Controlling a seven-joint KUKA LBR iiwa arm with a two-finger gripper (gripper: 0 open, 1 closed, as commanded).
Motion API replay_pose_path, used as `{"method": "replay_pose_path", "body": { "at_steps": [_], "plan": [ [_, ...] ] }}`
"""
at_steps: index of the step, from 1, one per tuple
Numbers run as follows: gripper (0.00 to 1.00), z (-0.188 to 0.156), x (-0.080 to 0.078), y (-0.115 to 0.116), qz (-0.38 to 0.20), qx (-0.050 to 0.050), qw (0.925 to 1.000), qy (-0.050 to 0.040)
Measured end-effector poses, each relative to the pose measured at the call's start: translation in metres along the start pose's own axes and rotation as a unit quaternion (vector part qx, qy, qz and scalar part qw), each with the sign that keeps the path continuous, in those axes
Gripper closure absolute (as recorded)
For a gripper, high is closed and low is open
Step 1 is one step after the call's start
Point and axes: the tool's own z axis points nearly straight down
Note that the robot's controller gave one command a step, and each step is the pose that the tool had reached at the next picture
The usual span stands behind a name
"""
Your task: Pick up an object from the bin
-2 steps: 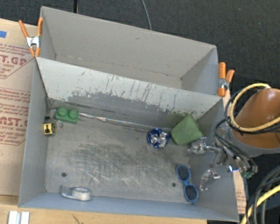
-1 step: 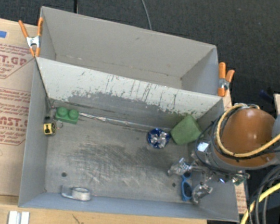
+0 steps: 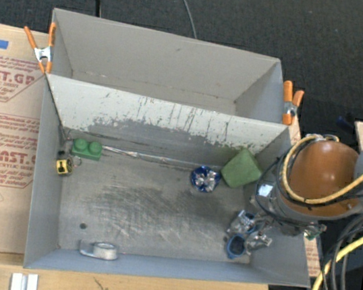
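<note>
A small blue thing [image 3: 234, 247] lies on the floor of a grey metal bin [image 3: 151, 252], close to the right wall and not far from the front right corner. The robot's hand [image 3: 248, 232], a cluster of shiny metal parts, is down inside the bin directly above and touching or nearly touching this blue thing; it is not clear whether the hand is wide, narrow or already gripping, and the blue thing cannot be seen held. Behind the hand, the arm's rounded orange cover [image 3: 320, 176] and yellow cables reach over the bin's right edge. Further back along the right side, a green block [image 3: 241, 169] leans near the back wall, with a crumpled blue-and-white ball [image 3: 204, 179] just beside it toward the middle. Well apart, in the back left corner, sit a green toy brick [image 3: 87, 148] and a tiny yellow-and-black piece [image 3: 62, 167]. A flat silvery piece [image 3: 99, 251] rests against the front edge, left of centre. The step in hand appears to be the grasp itself, low at the right wall. The next move likely calls for a firm closing on the blue thing, then a straight lift clear of the wall.
</note>
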Motion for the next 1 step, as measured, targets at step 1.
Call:
{"method": "replay_pose_path", "body": {
  "at_steps": [1],
  "plan": [
    [1.00, -0.2182, -0.0023, -0.0168, -0.168, 0.001, 0.9859, 0.0020]
  ]
}}
